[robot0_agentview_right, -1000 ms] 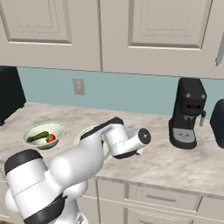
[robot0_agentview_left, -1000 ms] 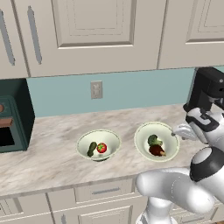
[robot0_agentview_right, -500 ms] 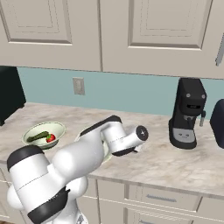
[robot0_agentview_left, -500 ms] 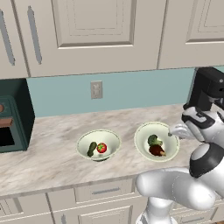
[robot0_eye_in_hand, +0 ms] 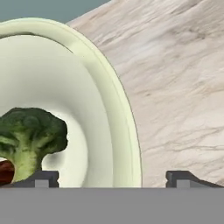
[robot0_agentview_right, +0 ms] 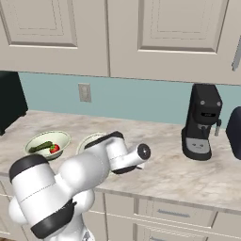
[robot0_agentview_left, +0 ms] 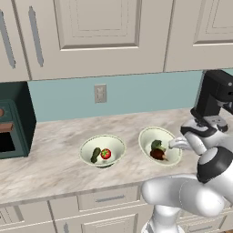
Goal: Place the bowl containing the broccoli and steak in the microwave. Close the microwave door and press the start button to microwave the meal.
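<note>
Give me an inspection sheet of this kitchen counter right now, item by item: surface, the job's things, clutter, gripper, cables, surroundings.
Surface: marbled counter.
Job's things: bowl tipped to one side on the counter, holding broccoli and steak.
Clutter: second bowl with tomato and cucumber beside it; black coffee machine; dark green toaster oven.
Gripper: gripper open, its fingertips astride the bowl's rim, one inside and one outside.
Cables: nothing seen.
Surroundings: cream cabinets, teal wall, wall outlet.

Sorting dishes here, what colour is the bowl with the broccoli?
Cream-white with a pale green rim, the bowl shows best in the hand view.
</note>
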Robot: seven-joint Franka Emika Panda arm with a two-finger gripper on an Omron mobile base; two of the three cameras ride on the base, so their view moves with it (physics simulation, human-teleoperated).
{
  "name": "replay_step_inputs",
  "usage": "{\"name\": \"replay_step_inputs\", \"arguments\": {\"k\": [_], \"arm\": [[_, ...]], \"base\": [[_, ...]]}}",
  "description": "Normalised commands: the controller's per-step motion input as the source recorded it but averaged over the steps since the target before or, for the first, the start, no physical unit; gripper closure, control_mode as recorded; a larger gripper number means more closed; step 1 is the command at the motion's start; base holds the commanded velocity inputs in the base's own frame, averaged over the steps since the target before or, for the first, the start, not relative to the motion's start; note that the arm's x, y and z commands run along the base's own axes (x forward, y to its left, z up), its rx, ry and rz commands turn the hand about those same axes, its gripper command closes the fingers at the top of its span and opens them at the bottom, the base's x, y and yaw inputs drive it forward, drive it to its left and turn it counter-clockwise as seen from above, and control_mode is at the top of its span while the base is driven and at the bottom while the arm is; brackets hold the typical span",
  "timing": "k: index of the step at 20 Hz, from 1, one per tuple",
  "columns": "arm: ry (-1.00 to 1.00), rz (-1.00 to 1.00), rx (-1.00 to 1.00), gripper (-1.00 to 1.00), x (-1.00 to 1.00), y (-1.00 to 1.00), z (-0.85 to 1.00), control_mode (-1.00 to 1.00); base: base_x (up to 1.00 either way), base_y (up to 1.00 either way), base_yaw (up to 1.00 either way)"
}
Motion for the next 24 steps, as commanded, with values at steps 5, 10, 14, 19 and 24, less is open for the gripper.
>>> {"name": "replay_step_inputs", "arguments": {"k": [5,10,14,19,24], "arm": [[-0.02,0.0,0.0,1.0,0.03,0.05,-0.15,-1.0],[0.0,0.0,0.01,1.0,0.0,-0.04,0.01,-1.0],[0.0,0.0,0.04,1.0,0.0,-0.23,0.24,-1.0],[0.0,0.0,0.01,1.0,-0.1,-0.25,0.62,-1.0],[0.07,0.0,0.0,1.0,-0.13,-0.2,0.59,-1.0]], "base": [[0.0,0.0,0.0],[0.0,0.0,0.0],[0.0,0.0,0.0],[0.0,0.0,0.0],[0.0,0.0,0.0]]}}
